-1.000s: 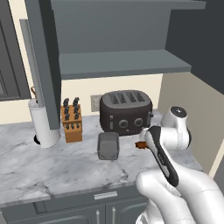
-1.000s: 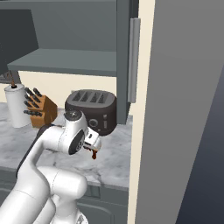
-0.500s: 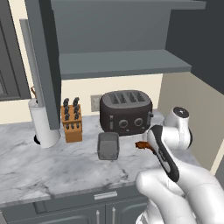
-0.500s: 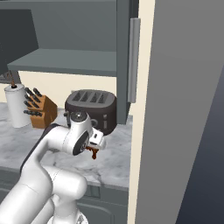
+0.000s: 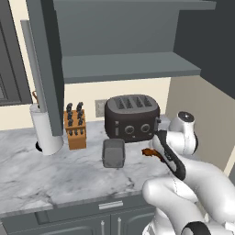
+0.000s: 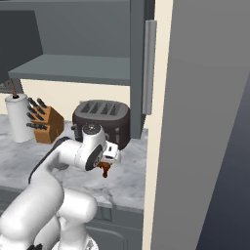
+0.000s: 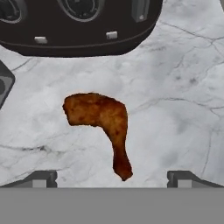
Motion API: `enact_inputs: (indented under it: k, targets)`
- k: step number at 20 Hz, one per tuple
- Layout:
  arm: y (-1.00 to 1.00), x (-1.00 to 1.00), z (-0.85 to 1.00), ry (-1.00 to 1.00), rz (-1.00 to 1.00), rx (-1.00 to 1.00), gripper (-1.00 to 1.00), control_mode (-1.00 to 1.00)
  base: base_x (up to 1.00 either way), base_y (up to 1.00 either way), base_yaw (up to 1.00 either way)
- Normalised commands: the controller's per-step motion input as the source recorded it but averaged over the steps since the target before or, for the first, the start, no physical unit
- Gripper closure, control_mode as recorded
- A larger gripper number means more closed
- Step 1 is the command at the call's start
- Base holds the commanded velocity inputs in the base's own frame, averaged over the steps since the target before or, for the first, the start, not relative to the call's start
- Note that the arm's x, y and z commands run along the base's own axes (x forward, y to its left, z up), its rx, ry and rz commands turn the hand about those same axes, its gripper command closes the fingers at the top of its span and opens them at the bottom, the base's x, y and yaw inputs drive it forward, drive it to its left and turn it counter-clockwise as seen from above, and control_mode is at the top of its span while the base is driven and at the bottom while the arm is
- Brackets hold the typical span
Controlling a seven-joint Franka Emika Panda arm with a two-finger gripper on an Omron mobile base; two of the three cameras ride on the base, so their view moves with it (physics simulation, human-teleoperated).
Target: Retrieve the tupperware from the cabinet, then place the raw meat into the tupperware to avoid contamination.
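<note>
The raw meat (image 7: 98, 116), a reddish-brown drumstick, lies on the marble counter (image 7: 183, 87) in front of the black toaster (image 7: 74, 26). My gripper (image 7: 113, 177) hangs open just over it, the fingertips (image 7: 43, 177) spread wide on either side of the thin bone end. From the left base, the meat (image 5: 148, 152) pokes out left of the gripper (image 5: 155, 148). The dark-grey tupperware (image 5: 113, 153) stands on the counter a short way left of the meat. The cabinet (image 5: 128, 66) above is open and its shelf is bare. From the right base, the meat (image 6: 103, 168) sits under the gripper (image 6: 106, 162).
The toaster (image 5: 132, 117) stands close behind the gripper. A knife block (image 5: 75, 131) and a paper towel roll (image 5: 46, 131) are at the back left. The open cabinet door (image 6: 149, 66) hangs above on the right, beside a tall side panel (image 6: 200, 122).
The hand has shifted slightly right over the meat. The tupperware, toaster and cabinet doors have not moved.
</note>
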Motion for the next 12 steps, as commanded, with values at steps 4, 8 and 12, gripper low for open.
enact_inputs:
  k: [4, 8, 12]
  targets:
    - [0.00, 0.21, -0.32, 0.00, 0.07, -0.09, -1.00, -1.00, 0.00, 0.00, 0.00]
    - [0.00, 0.15, -0.36, 0.00, 0.06, -0.08, -1.00, -1.00, 0.00, 0.00, 0.00]
    - [0.00, 0.07, -0.40, 0.00, 0.05, -0.04, -1.00, -1.00, 0.00, 0.00, 0.00]
